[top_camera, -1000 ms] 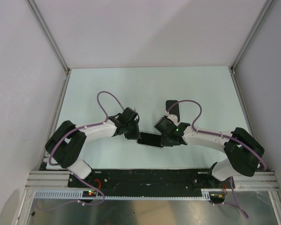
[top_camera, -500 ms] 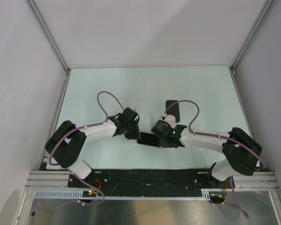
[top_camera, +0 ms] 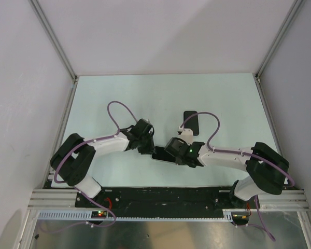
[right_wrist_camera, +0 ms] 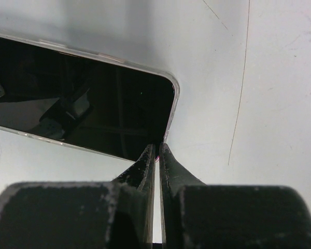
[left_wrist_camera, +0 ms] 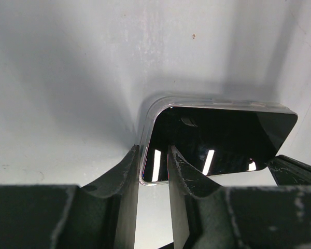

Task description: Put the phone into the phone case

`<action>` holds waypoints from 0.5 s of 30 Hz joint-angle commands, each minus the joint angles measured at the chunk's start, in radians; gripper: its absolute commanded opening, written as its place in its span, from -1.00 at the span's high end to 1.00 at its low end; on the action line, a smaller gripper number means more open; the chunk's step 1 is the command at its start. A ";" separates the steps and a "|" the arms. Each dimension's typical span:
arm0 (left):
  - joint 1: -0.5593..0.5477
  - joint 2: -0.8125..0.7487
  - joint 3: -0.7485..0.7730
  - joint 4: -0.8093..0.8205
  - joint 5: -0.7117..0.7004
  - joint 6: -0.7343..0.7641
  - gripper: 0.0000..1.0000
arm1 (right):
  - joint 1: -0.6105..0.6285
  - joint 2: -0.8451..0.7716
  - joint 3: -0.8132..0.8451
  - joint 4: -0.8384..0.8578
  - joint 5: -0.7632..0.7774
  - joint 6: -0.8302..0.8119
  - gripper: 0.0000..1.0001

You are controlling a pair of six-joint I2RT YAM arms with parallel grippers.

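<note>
Phone [right_wrist_camera: 83,98] looks nearly seated in the case [left_wrist_camera: 147,111] our left claw [left_wrist_camera: 153,155] pinches; next our closed, empty right claw [right_wrist_camera: 156,150] presses its corner.

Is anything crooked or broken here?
Nothing looks broken or spilled. The thin black glossy phone lies inside the clear see-through phone case, which sits a little slanted on the pale table.

You see the left gripper [left_wrist_camera: 153,151] closed on the near left corner of the case [left_wrist_camera: 151,108], one of its fingers [left_wrist_camera: 119,179] outside the clear rim and the other on the glossy face. The phone [left_wrist_camera: 223,135] lies inside the case, dark screen up, on the pale table [left_wrist_camera: 62,78].
</note>
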 commanded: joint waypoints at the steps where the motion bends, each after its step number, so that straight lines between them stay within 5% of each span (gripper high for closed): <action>1: -0.042 0.038 -0.002 0.082 0.041 -0.040 0.41 | 0.050 0.216 -0.128 0.178 -0.233 0.098 0.93; 8: -0.036 0.030 0.000 0.082 0.040 -0.035 0.41 | 0.052 0.199 -0.128 0.168 -0.236 0.087 0.91; 15: 0.003 -0.027 0.007 0.062 0.036 -0.007 0.39 | -0.050 0.014 -0.054 0.074 -0.189 -0.021 0.68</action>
